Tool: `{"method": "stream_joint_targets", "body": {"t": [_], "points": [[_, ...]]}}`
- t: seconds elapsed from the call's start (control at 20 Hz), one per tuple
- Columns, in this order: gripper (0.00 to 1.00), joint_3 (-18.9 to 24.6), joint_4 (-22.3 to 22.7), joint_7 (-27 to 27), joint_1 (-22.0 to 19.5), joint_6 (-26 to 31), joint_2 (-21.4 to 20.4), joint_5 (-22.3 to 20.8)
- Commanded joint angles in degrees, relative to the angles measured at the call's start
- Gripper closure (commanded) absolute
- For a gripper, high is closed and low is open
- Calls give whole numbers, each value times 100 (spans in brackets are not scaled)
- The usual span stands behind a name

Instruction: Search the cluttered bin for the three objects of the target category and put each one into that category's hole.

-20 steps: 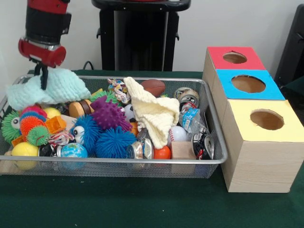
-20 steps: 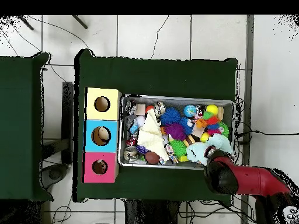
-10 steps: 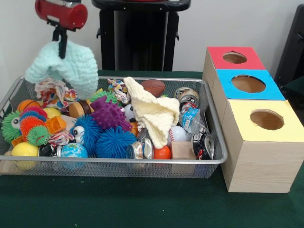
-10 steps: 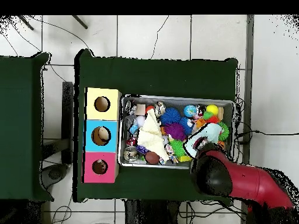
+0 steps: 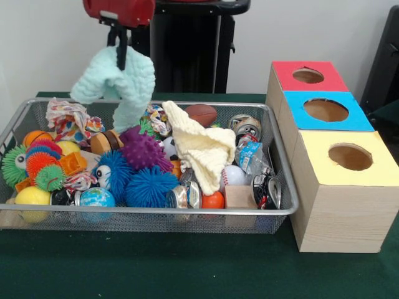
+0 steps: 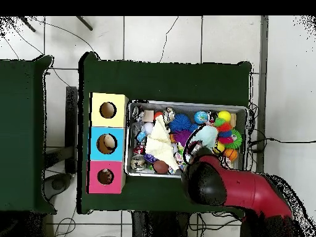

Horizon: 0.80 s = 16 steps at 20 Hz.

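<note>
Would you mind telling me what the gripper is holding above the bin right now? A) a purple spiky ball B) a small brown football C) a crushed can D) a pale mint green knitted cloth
D: in the front view the gripper is shut on a mint green cloth that hangs clear above the wire bin and its clutter.

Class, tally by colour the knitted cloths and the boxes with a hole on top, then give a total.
mint knitted cloth: 1
cream knitted cloth: 1
red-topped box: 1
blue-topped box: 1
yellow-topped box: 1
Total: 5
</note>
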Motion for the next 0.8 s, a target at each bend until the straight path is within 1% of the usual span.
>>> {"method": "stream_joint_targets", "body": {"t": [0.05,0.25,0.5,0.8], "points": [[100,177,267,540,302,-216,481,134],[100,459,173,536,246,-481,911,289],[100,446,169,685,428,-674,1074,435],[100,489,176,669,490,-794,1183,571]]}}
